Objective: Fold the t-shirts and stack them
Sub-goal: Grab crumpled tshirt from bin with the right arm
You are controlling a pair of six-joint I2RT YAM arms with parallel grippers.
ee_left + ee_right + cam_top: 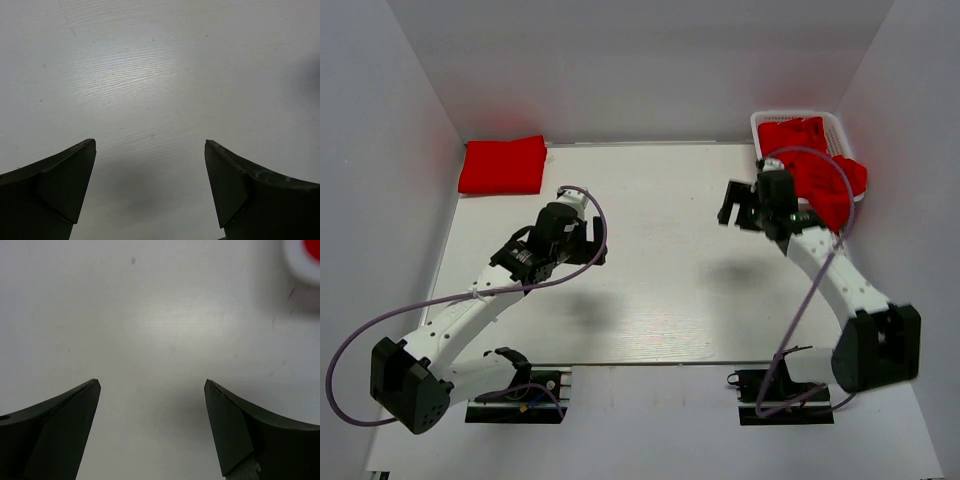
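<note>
In the top view there is one white basket (757,130) at upper right. It holds a heap of crumpled t-shirts (820,175) that spills over its lower right rim; their number cannot be told. One folded red pile (502,165) lies at the upper left of the table (670,300). The left gripper (585,245) and right gripper (735,212) hang over bare board.

Left wrist view: two fingers (65,175) spread wide, nothing between them.

Right wrist view: two fingers (65,420) equally wide and empty, with a blurred basket corner at upper right.

Top view looks down from behind; 2 wrist views face the shared table (660,300) closely.
</note>
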